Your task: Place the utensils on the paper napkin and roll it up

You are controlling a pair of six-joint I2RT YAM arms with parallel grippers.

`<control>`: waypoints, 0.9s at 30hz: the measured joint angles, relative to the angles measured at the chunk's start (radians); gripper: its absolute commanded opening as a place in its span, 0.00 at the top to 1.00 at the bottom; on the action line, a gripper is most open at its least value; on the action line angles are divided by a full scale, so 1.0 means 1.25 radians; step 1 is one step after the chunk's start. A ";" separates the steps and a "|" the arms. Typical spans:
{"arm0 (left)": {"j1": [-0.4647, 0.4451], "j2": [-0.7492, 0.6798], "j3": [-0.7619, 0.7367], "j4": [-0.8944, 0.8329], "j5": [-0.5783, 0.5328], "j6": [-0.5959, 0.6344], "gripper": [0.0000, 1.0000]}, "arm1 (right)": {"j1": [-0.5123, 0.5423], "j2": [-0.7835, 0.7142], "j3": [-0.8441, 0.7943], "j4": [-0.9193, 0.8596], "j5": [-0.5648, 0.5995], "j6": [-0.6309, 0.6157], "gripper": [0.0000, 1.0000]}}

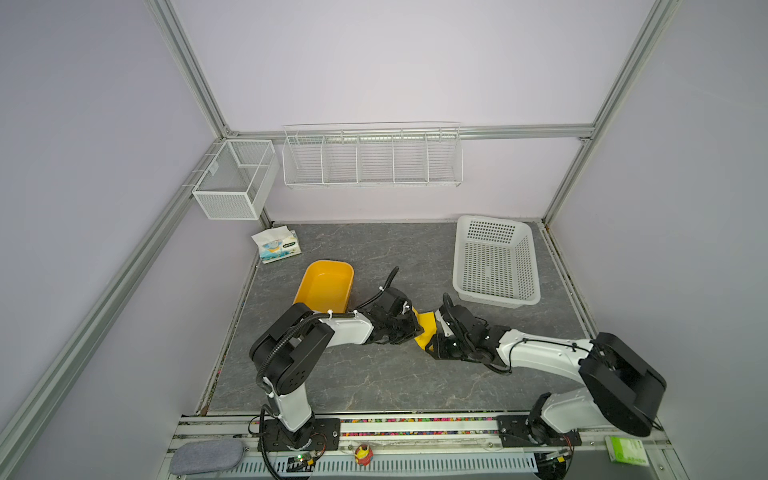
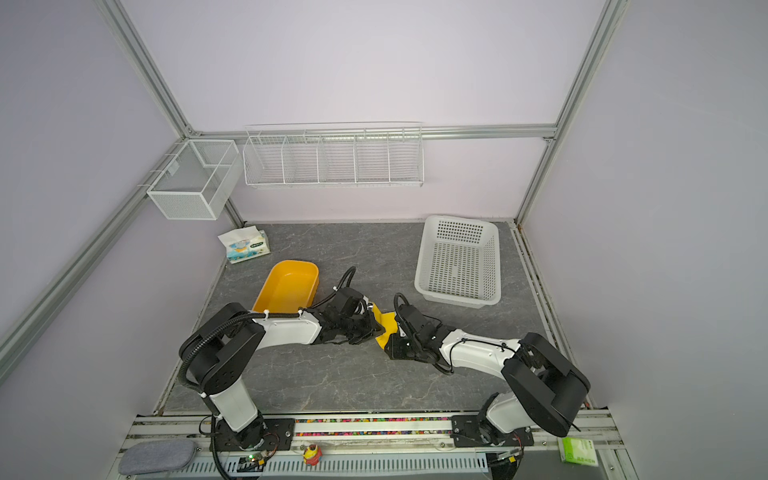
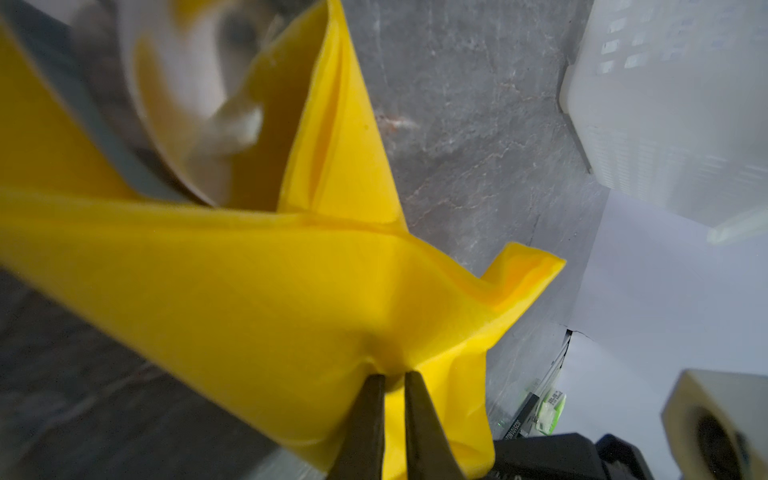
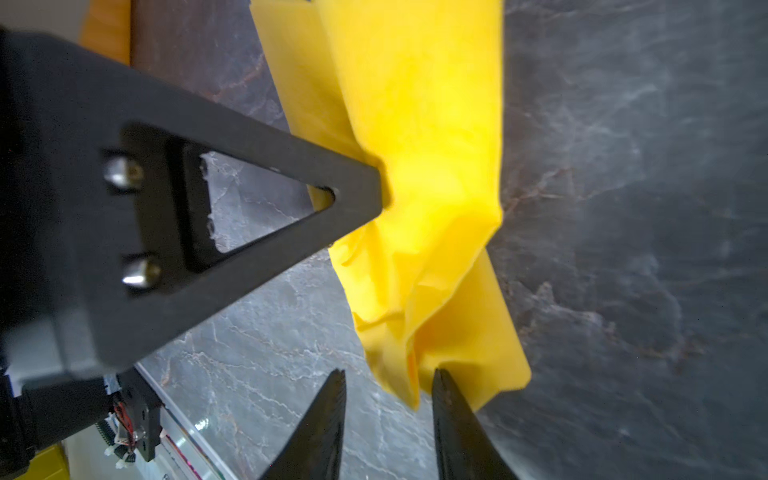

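Note:
The paper napkin [image 1: 426, 328] [image 2: 385, 322] is a bunched, partly rolled bright yellow sheet in the middle of the table, between both grippers. My left gripper [image 3: 392, 376] is shut on the paper napkin [image 3: 249, 291], pinching a crumpled fold. One of its black fingers [image 4: 365, 187] presses into the roll's side. My right gripper [image 4: 388, 372] is open at the roll's near end, and the napkin [image 4: 428, 166] touches one finger. A blurred shiny silver shape [image 3: 178, 104] shows inside the fold; I cannot tell which of the utensils it is. In both top views the utensils are hidden.
An orange-yellow plastic tray [image 1: 328, 282] sits just behind the left arm. A white slotted basket [image 1: 494, 262] stands at the back right and a tissue pack [image 1: 276, 245] at the back left. Wire racks [image 1: 372, 158] hang on the back wall.

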 measured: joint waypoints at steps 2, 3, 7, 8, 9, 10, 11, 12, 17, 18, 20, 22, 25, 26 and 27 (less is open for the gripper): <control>0.000 0.000 0.000 0.000 0.000 0.000 0.87 | 0.006 0.012 0.016 -0.008 0.006 -0.018 0.72; 0.000 0.000 0.000 0.000 0.000 0.000 0.87 | 0.007 0.015 0.024 -0.014 0.011 -0.025 0.73; 0.000 0.000 0.000 0.000 0.000 0.000 0.87 | 0.010 0.016 0.035 -0.026 0.040 -0.046 0.80; 0.000 0.000 0.000 -0.001 0.000 0.000 0.87 | 0.010 0.016 0.035 -0.029 0.043 -0.050 0.81; 0.000 0.000 0.000 -0.001 0.000 0.000 0.87 | 0.010 0.016 0.035 -0.033 0.046 -0.055 0.84; 0.000 0.000 0.000 -0.001 0.000 0.000 0.87 | 0.010 0.016 0.035 -0.034 0.048 -0.059 0.88; 0.000 0.000 0.000 -0.001 0.000 0.000 0.87 | 0.010 0.016 0.034 -0.034 0.050 -0.061 0.90; 0.000 0.000 0.000 0.000 0.000 0.000 0.87 | 0.010 0.016 0.033 -0.034 0.051 -0.064 0.90; 0.000 0.000 0.000 0.000 0.000 0.000 0.87 | 0.010 0.006 0.019 -0.029 0.056 -0.074 0.94; 0.000 0.000 0.000 0.000 0.000 0.000 0.87 | 0.010 0.000 0.014 -0.027 0.056 -0.074 0.94; 0.000 0.000 0.000 0.000 0.000 0.000 0.87 | 0.010 -0.009 0.007 -0.025 0.056 -0.074 0.92; 0.000 0.000 0.000 0.000 0.000 0.000 0.87 | 0.009 -0.010 0.007 -0.025 0.056 -0.074 0.79; 0.000 0.000 0.000 0.000 0.000 0.000 0.87 | 0.009 -0.016 0.002 -0.023 0.050 -0.066 0.71; 0.000 0.000 0.000 -0.001 0.000 0.000 0.87 | 0.009 -0.020 -0.001 -0.020 0.048 -0.065 0.69; 0.000 0.000 0.000 -0.001 0.000 0.000 0.87 | 0.009 -0.025 -0.003 -0.016 0.044 -0.065 0.68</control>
